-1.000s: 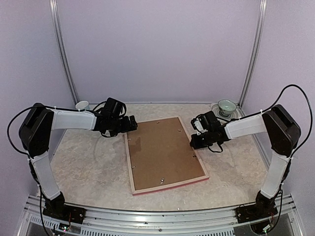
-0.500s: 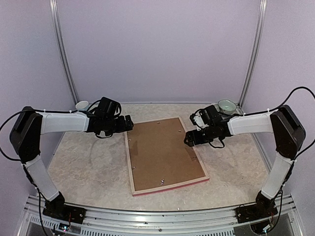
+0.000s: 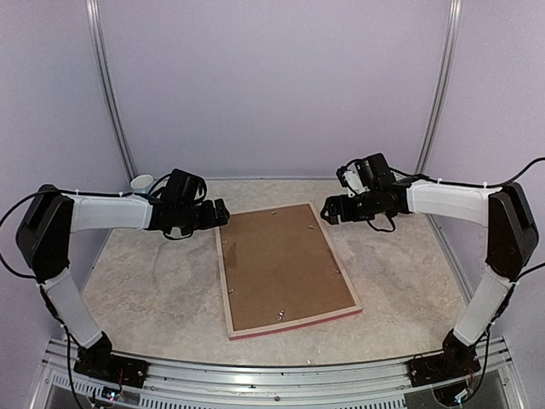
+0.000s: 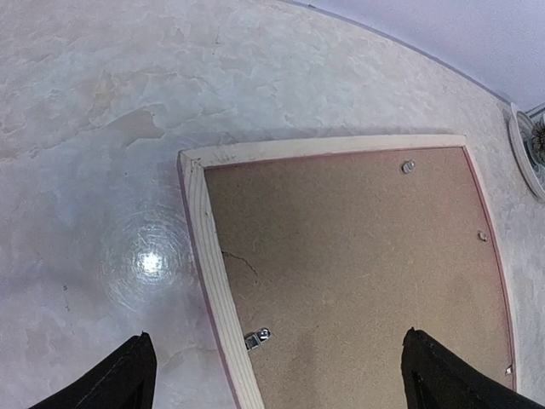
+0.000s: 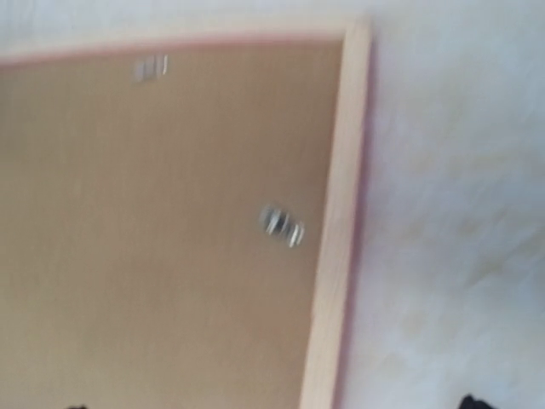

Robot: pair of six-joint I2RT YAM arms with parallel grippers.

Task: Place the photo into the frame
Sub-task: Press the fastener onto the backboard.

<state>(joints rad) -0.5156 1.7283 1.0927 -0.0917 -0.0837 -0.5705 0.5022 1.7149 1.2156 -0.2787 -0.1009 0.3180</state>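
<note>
The frame (image 3: 223,281) lies face down in the middle of the table, pale wood back up, with a pink edge along its near side. A plain brown backing board (image 3: 281,264) fills it. The photo is out of view. My left gripper (image 3: 223,213) hovers open over the frame's far left corner. In the left wrist view its fingertips (image 4: 128,379) straddle the left rail (image 4: 213,273) and a metal clip (image 4: 258,338). My right gripper (image 3: 328,209) hangs open over the far right corner. The right wrist view is blurred and shows the right rail (image 5: 336,247) below it.
A small white cup (image 3: 142,181) stands at the back left by the wall. A dish (image 4: 533,145) sits near the back right corner, beyond the frame. Lilac walls with metal uprights close in the back and sides.
My right gripper has opened and moved up and back from the frame's right rail toward its far right corner. The left arm drew back slightly. The frame has stayed put.
</note>
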